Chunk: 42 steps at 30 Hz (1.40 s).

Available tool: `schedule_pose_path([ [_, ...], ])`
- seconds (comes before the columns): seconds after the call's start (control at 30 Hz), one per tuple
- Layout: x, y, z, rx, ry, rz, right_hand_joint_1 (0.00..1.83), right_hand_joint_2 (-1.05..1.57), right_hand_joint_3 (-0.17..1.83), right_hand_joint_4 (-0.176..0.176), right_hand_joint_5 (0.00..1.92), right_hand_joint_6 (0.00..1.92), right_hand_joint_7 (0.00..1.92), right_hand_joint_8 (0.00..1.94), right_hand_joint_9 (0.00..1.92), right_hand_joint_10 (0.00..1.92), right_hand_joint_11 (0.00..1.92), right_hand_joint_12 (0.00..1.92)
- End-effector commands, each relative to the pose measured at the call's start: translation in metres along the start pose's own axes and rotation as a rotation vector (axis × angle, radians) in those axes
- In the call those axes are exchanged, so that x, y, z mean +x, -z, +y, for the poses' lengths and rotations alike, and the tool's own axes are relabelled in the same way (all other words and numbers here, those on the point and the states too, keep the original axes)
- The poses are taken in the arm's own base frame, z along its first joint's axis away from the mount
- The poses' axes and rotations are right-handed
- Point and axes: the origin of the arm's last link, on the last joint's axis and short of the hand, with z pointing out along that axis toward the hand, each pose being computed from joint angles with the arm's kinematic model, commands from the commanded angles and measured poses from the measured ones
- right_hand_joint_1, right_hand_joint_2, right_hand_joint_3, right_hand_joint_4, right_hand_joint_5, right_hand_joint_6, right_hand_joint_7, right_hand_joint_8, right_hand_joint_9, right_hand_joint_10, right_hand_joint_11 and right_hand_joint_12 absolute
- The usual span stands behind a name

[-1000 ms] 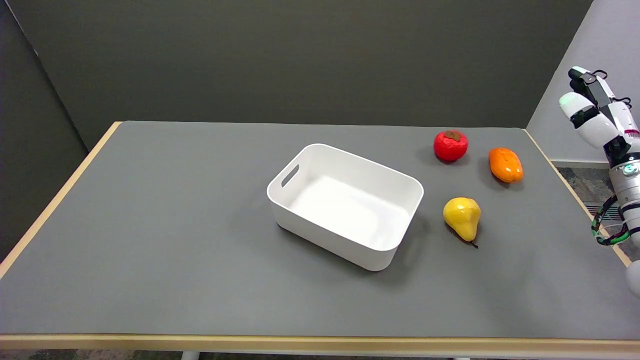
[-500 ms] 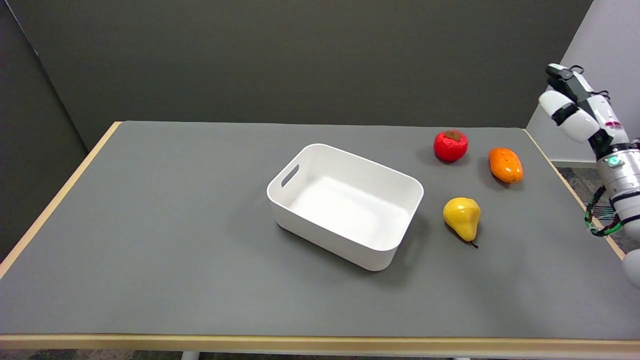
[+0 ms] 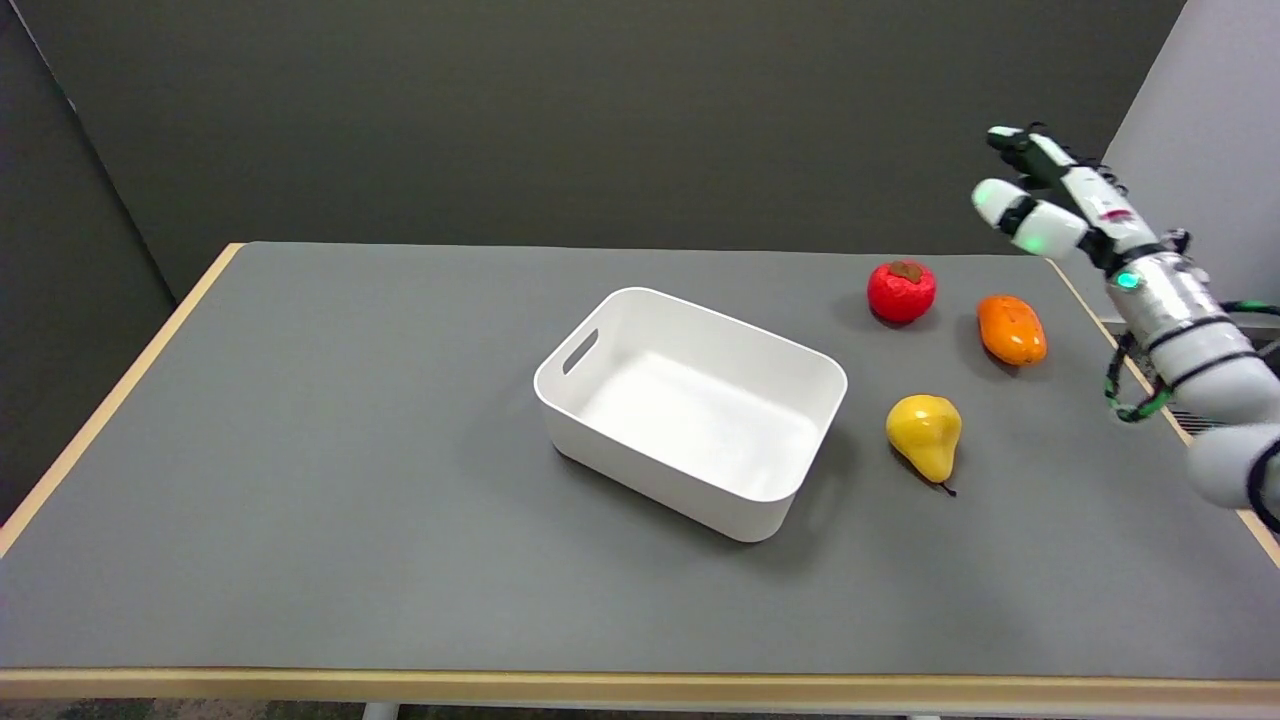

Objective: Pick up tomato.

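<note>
The tomato (image 3: 901,291) is red and round with a brown stem cap, sitting on the grey table (image 3: 300,480) at the far right. My right hand (image 3: 1050,200) hovers in the air above the table's far right corner, up and to the right of the tomato and well apart from it. Its fingers stretch out toward the left and nothing is in them.
An orange pepper-like fruit (image 3: 1012,329) lies right of the tomato. A yellow pear (image 3: 925,433) lies nearer, below both. A white open bin (image 3: 690,408) with a handle slot stands mid-table. The table's right edge (image 3: 1130,360) runs under my forearm.
My right arm has swung left from the picture's right edge, carrying the hand over the table's far right corner, closer to the tomato. The fruits and the bin have not moved.
</note>
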Motion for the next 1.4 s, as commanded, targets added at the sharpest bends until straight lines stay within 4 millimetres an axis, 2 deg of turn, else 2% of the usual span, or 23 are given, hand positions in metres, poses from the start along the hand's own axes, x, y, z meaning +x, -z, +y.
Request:
schedule_pose_path([
  [0.03, -0.073, -0.123, -0.034, -0.028, 0.458, -0.226, 0.14, 0.6, 1.01, 0.106, 0.12, 0.4, 0.19, 0.3, 0.09, 0.53, 0.0, 0.99],
  [0.1, -0.073, -0.129, -0.031, -0.049, 0.518, -0.238, 0.14, 0.6, 1.01, 0.106, 0.11, 0.4, 0.18, 0.29, 0.09, 0.53, 0.0, 0.99],
  [0.3, -0.074, -0.13, -0.025, -0.077, 0.61, -0.267, 0.16, 0.58, 1.01, 0.103, 0.08, 0.35, 0.12, 0.27, 0.06, 0.47, 0.0, 0.94],
  [0.7, -0.088, -0.125, -0.011, -0.128, 0.632, -0.321, 0.16, 0.58, 1.01, 0.094, 0.08, 0.27, 0.1, 0.24, 0.05, 0.44, 0.0, 0.91],
  [1.17, -0.098, -0.084, 0.036, -0.223, 0.653, -0.442, 0.11, 0.59, 1.01, 0.096, 0.09, 0.39, 0.16, 0.28, 0.05, 0.52, 0.0, 0.97],
  [1.4, -0.102, -0.073, 0.044, -0.238, 0.644, -0.461, 0.11, 0.58, 1.0, 0.095, 0.09, 0.39, 0.15, 0.28, 0.06, 0.53, 0.0, 1.01],
])
